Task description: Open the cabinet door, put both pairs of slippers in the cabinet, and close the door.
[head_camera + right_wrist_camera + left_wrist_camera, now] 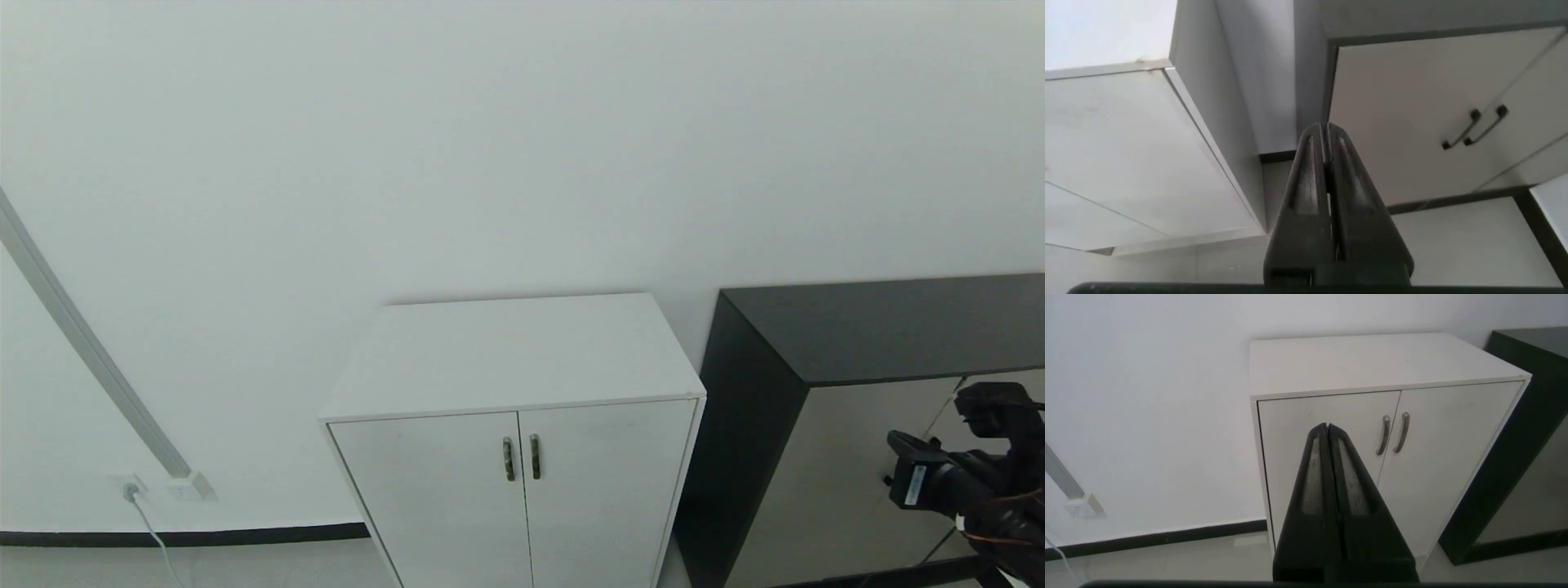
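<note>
Clenching the left gripper (1328, 429) on nothing, fingers pressed flat together, aiming at the white cabinet (1372, 363) from the front. Clenching the right gripper (1328, 129) the same way, also empty, pointing low toward the gap between that cabinet and the black cabinet (1429, 114) just beside it. Standing against the wall with both doors (441, 490) shut, showing two slim handles (509, 458) side by side at the middle seam. Hanging down from a wall socket (131, 488) low on the left, a pale cable.

White cabinet (514, 359) against wall (522, 147), both doors (441, 490) shut; black cabinet (882, 327) just beside, right.
</note>
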